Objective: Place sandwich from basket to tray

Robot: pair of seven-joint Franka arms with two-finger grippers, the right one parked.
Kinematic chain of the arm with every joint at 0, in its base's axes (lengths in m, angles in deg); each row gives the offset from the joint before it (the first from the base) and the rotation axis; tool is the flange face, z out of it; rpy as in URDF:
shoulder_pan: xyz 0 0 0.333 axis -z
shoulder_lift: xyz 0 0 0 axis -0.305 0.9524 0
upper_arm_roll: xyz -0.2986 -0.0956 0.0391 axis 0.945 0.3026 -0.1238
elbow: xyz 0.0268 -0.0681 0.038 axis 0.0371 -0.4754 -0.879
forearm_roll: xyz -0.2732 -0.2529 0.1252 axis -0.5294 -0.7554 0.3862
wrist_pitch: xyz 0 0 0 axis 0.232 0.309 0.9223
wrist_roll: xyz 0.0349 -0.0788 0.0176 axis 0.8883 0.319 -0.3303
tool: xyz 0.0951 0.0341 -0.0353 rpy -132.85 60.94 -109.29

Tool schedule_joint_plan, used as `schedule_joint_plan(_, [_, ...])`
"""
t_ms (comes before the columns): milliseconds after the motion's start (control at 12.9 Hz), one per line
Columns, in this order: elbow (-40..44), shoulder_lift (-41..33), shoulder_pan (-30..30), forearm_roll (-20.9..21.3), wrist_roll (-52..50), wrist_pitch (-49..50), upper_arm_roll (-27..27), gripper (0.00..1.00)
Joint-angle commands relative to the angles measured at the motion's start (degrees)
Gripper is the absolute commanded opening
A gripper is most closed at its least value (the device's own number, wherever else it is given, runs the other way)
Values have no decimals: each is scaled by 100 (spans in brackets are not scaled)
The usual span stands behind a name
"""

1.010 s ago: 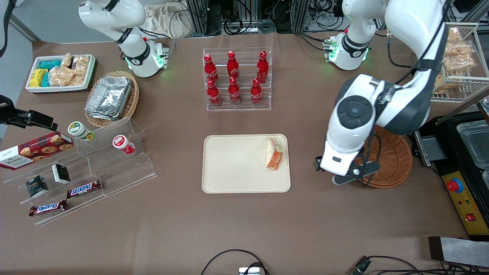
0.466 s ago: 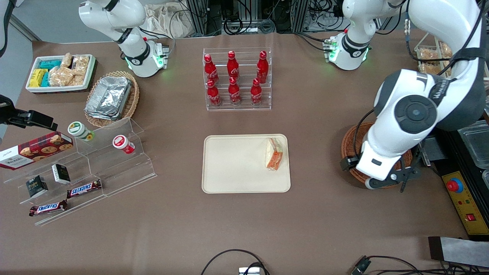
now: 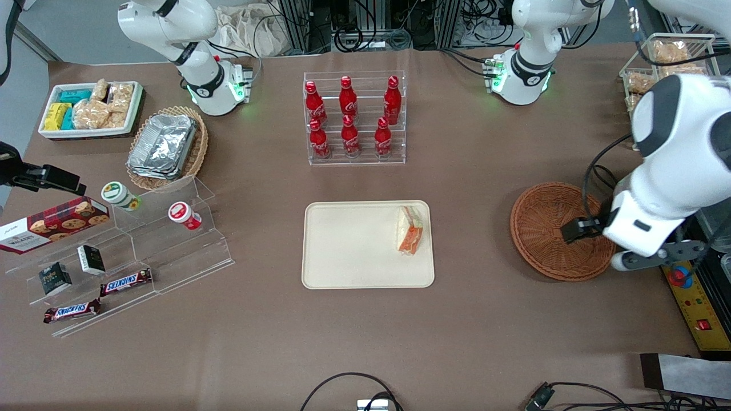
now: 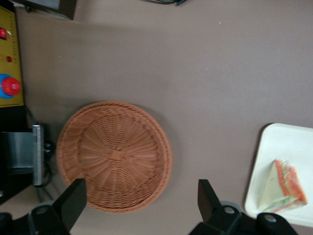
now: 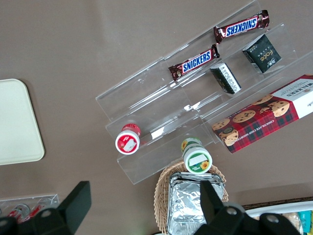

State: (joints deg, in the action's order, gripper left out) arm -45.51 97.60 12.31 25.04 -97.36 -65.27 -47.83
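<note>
The sandwich (image 3: 410, 230), a wrapped white-bread wedge with orange and green filling, lies on the cream tray (image 3: 354, 251), near the tray's edge that faces the basket. The round reddish-brown basket (image 3: 548, 228) holds nothing. My left arm's hand (image 3: 642, 228) hangs high over the basket's rim toward the working arm's end of the table. In the left wrist view the gripper (image 4: 141, 196) is open, with nothing between its black fingers (image 4: 73, 198). That view looks down on the basket (image 4: 115, 156), with the sandwich (image 4: 283, 186) on the tray (image 4: 288, 142) well off to the side.
A black and yellow control box with a red button (image 3: 679, 277) sits beside the basket at the table's edge. A wire rack of snacks (image 3: 668, 63) stands farther back. A rack of red bottles (image 3: 354, 120) stands farther from the camera than the tray.
The left arm has swung from between tray and basket, over the basket, toward the working arm's end of the table. The sandwich has stayed on the tray.
</note>
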Motion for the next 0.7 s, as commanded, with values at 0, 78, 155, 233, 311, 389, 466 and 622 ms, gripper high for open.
schedule_joint_plan(0, [-579,-626,157,-253,730,8,-571,100])
schedule_joint_plan(78, [-632,-767,211,-305,941,95,-756,100])
schedule_joint_plan(155, [-615,-847,220,-462,1161,235,-932,100])
schedule_joint_plan(233, [-606,-978,229,-508,1476,367,-1107,100])
schedule_joint_plan(311, [-598,-1075,229,-491,1706,551,-1196,100])
schedule_joint_plan(389, [-597,-1172,229,-464,1804,744,-1241,100])
schedule_joint_plan(466, [-589,-1277,229,-438,1822,868,-1258,100])
schedule_joint_plan(622, [-597,-1462,290,-411,1813,1062,-1259,100])
